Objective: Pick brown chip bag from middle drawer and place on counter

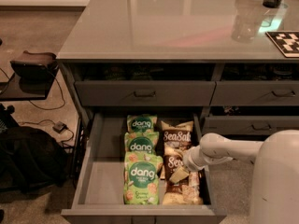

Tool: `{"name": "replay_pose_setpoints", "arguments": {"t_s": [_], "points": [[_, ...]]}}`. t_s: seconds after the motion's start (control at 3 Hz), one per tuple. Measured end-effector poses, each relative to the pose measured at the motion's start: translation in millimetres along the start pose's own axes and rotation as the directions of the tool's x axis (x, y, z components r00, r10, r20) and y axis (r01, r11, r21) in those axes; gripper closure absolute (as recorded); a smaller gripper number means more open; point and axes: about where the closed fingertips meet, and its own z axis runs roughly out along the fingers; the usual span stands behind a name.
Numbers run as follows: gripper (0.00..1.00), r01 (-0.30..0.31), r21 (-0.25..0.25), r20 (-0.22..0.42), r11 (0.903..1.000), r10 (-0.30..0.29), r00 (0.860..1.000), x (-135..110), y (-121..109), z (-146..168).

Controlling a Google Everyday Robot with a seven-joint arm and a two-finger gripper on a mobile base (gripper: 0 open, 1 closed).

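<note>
1. The brown chip bag (pixel 183 193) is crinkly, dark brown and cream, with white "Sea Salt" script near its top and pale chips pictured lower down.
2. It lies flat in the open middle drawer (pixel 100 171), in the right-hand column, nearest the drawer front. A twin brown bag (pixel 176 135) lies just behind it, and three green bags (pixel 141 178) fill the column to its left.
3. Its long axis runs front to back. The top edge points toward the drawer's rear and the counter (pixel 163 22), and the bottom edge toward the front panel.
4. The gripper (pixel 180 174) reaches in from the right on a white arm (pixel 224 148) and sits over the bag's upper half, covering part of the script. I cannot tell whether it is clasping the bag or released.
</note>
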Motion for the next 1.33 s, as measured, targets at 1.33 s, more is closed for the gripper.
{"name": "replay_pose_setpoints", "arguments": {"t_s": [1.33], "points": [[1.00,0.046,-0.005,0.086,0.9989,-0.045,0.995,-27.6,4.5,-61.5]]}}
